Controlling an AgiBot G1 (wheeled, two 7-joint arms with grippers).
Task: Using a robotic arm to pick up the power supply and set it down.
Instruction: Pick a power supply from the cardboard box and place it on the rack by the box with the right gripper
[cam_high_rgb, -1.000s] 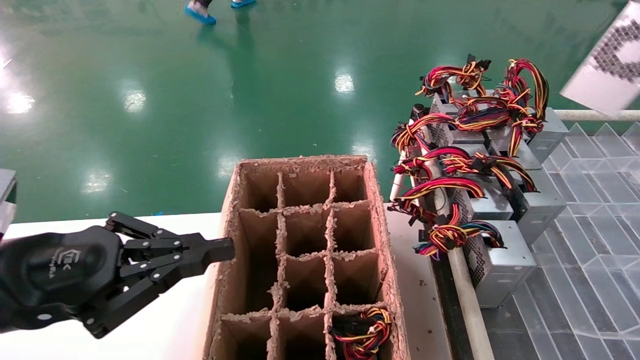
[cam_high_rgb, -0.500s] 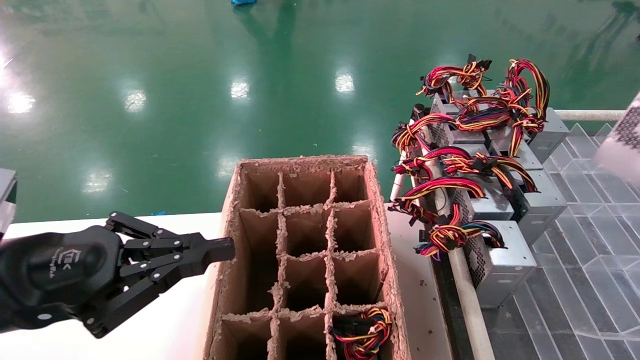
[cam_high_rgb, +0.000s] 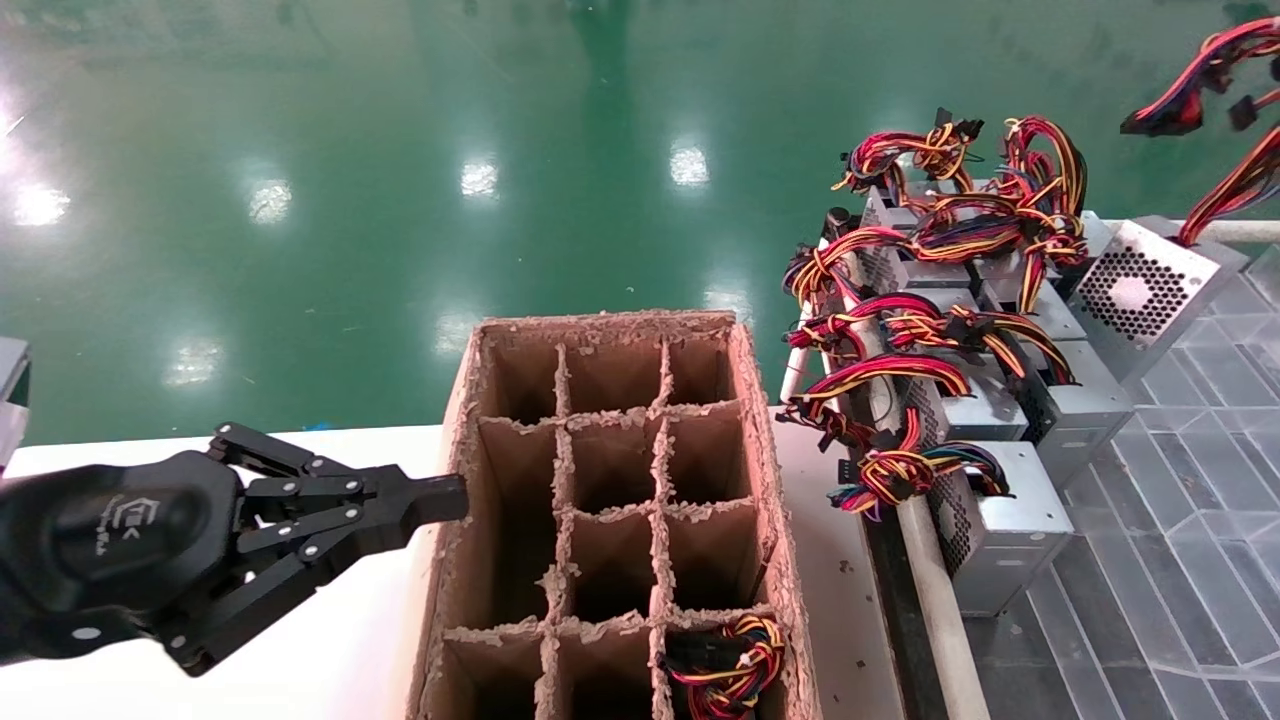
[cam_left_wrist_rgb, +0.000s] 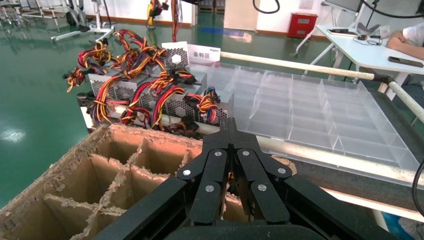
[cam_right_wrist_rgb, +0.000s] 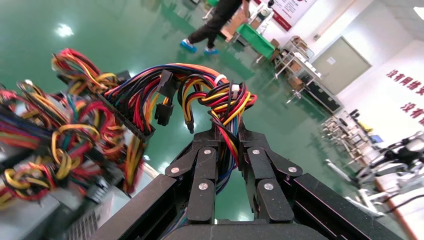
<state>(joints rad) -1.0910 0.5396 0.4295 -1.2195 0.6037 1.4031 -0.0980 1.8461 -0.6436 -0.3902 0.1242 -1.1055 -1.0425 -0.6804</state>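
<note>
Our right gripper (cam_right_wrist_rgb: 227, 131) clamped on one wire bundle (cam_right_wrist_rgb: 220, 102) of perforated power supply (cam_high_rgb: 1140, 290); left gripper (cam_high_rgb: 455, 497) closed, empty, beside twelve-cell cardboard box (cam_high_rgb: 610, 500).

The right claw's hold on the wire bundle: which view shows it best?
The right wrist view: the right claw is shut on the wire bundle, wires pinched between its fingers. The head view shows only the power supply at the frame's right edge with wires running out of frame, not the claw. The left wrist view shows neither clearly.
</note>
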